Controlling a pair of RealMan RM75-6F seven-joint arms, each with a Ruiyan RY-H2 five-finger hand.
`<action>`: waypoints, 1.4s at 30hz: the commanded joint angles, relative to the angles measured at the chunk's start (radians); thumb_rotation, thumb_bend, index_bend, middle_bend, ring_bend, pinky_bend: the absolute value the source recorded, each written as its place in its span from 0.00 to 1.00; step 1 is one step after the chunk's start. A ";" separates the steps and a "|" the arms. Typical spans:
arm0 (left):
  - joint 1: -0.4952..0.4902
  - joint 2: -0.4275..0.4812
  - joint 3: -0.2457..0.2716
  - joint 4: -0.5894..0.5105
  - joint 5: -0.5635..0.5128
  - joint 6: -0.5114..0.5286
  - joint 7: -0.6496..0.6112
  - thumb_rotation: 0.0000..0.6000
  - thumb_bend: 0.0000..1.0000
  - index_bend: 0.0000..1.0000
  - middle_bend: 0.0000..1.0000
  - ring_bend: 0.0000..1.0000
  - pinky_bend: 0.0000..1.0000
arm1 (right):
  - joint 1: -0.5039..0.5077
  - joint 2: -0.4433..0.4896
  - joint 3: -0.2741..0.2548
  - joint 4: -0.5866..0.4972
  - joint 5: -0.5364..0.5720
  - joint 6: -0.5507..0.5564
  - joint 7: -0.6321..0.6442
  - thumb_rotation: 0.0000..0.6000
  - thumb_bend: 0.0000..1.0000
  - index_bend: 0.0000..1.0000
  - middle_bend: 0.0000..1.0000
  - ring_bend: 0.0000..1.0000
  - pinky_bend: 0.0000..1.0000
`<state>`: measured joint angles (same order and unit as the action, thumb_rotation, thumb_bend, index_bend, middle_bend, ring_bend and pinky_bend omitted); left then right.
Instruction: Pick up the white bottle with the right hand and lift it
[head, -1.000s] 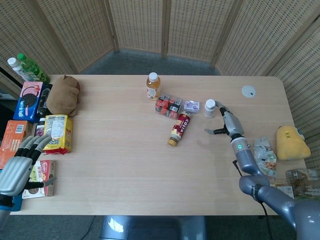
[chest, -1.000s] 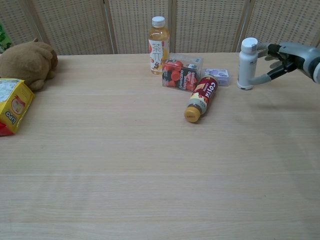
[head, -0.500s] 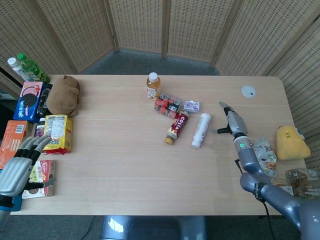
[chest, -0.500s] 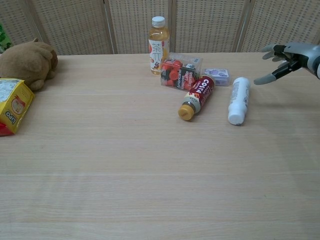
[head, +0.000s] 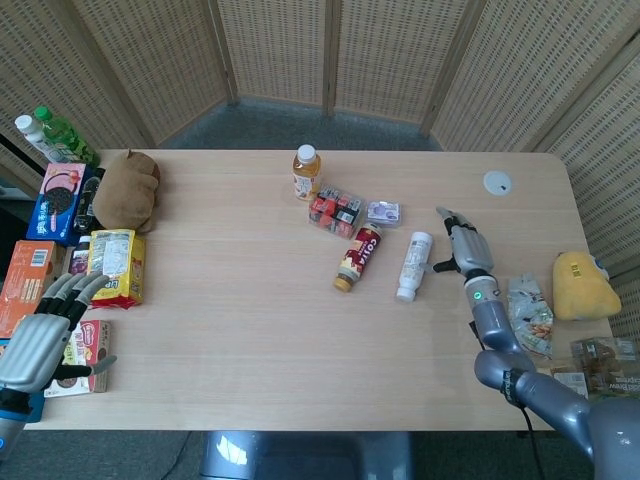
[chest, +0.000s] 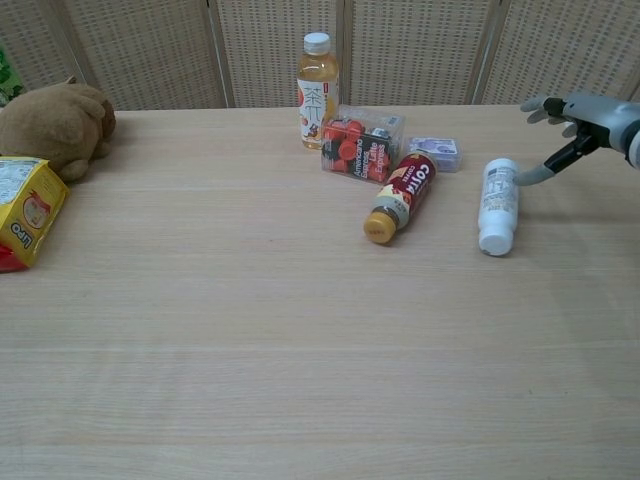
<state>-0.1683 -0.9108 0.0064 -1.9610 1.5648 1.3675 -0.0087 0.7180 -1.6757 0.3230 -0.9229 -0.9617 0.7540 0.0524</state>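
The white bottle (head: 412, 265) (chest: 497, 204) lies on its side on the table (head: 240, 330), cap toward the front edge. My right hand (head: 462, 245) (chest: 572, 122) hovers just right of its base with fingers spread and nothing in it. One fingertip (chest: 527, 177) reaches down next to the bottle's base; whether it touches is unclear. My left hand (head: 40, 330) stays open at the far left edge over the snack boxes and does not show in the chest view.
A red-labelled bottle (head: 358, 257) (chest: 398, 196) lies left of the white one. Behind stand a tea bottle (head: 306, 172), a clear box of red items (head: 336, 211) and a small purple pack (head: 382, 212). A yellow plush (head: 583, 285) and packets sit at the right edge.
A second ago the white bottle stood upright in my right hand's fingers. It has fallen over and rolled right toward the hand. The hand has let go and drawn back slightly.
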 joint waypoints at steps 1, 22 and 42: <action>-0.002 0.001 -0.001 0.000 0.001 -0.001 0.000 0.95 0.07 0.00 0.00 0.00 0.00 | 0.000 -0.049 0.006 -0.024 0.100 0.067 -0.146 0.92 0.00 0.00 0.00 0.00 0.00; -0.006 -0.018 0.002 0.056 0.015 -0.001 -0.059 0.95 0.07 0.00 0.00 0.00 0.00 | 0.065 -0.098 0.040 -0.167 0.245 0.192 -0.436 0.87 0.00 0.00 0.00 0.00 0.00; 0.005 -0.017 0.009 0.076 0.021 0.017 -0.082 0.95 0.07 0.00 0.00 0.00 0.00 | 0.028 -0.257 -0.007 0.129 0.128 0.180 -0.354 0.88 0.00 0.00 0.00 0.00 0.00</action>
<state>-0.1636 -0.9278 0.0151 -1.8850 1.5863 1.3844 -0.0910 0.7522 -1.9263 0.3155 -0.8037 -0.8304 0.9419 -0.3091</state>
